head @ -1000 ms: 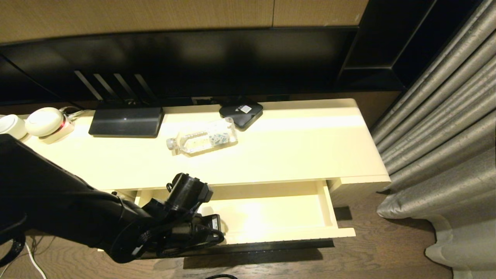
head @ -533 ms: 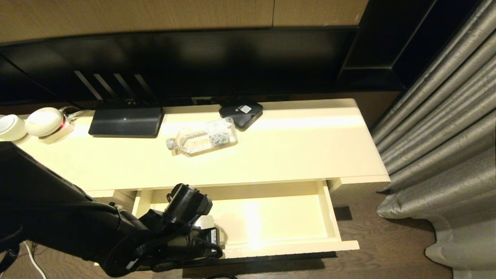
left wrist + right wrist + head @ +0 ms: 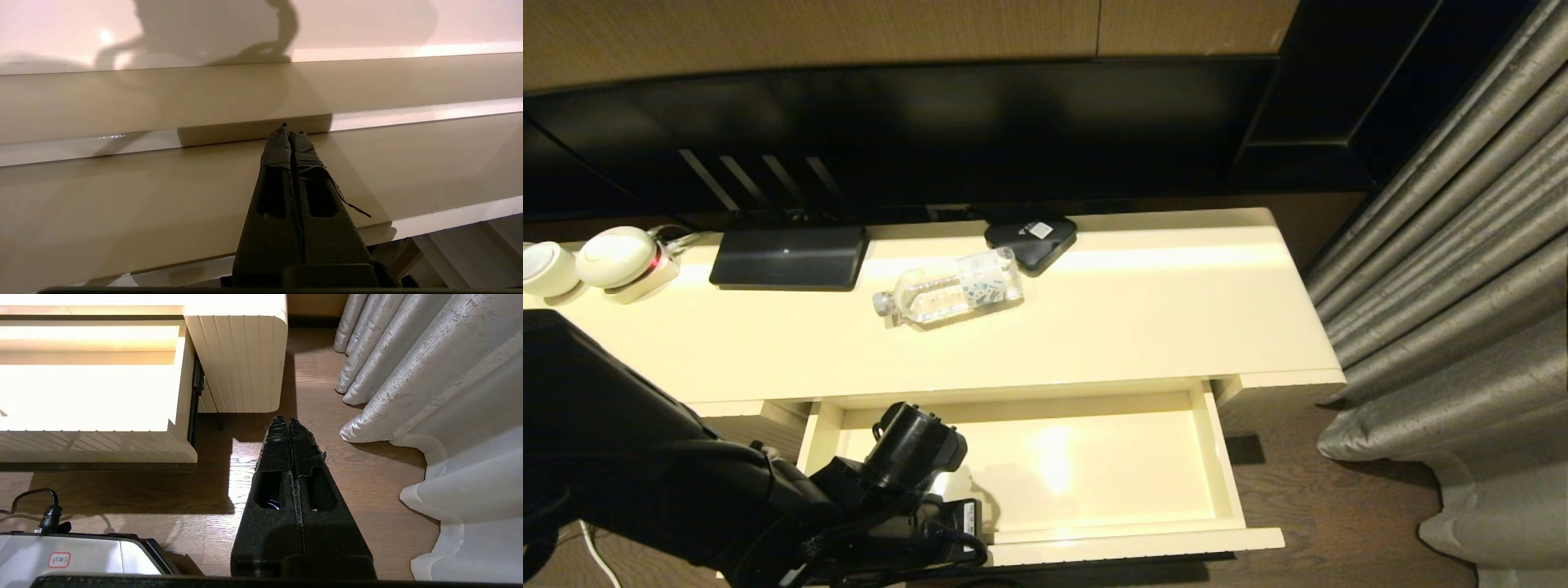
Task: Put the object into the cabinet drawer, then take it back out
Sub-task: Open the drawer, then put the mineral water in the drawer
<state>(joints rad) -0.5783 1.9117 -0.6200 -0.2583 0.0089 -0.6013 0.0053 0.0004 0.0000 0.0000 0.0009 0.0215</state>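
You see the small clear plastic water bottle [image 3: 948, 290] lying on its side on the long cream cabinet top [image 3: 1160, 318], above the pulled-out shallow cream drawer [image 3: 1094, 465], where your left gripper [image 3: 289, 132] sits pressed together; off to the right are grey curtains [image 3: 1462, 269] and dark wood floor [image 3: 1339, 523].

From my seat, the drawer [image 3: 1094, 465] shows a glossy cream interior that throws back the light, and its front [image 3: 94, 447] is finely ribbed. The surface [image 3: 1135, 318] of the cabinet looks smooth and lacquered. I see a clear plastic bottle [image 3: 949, 289] with a whitish label. The floor [image 3: 212, 490] is dark wood with visible grain. The curtain [image 3: 1454, 269] is silvery, textured cloth. My right hand [image 3: 289, 421] has matt black foam-like fingers wrapped in tape.
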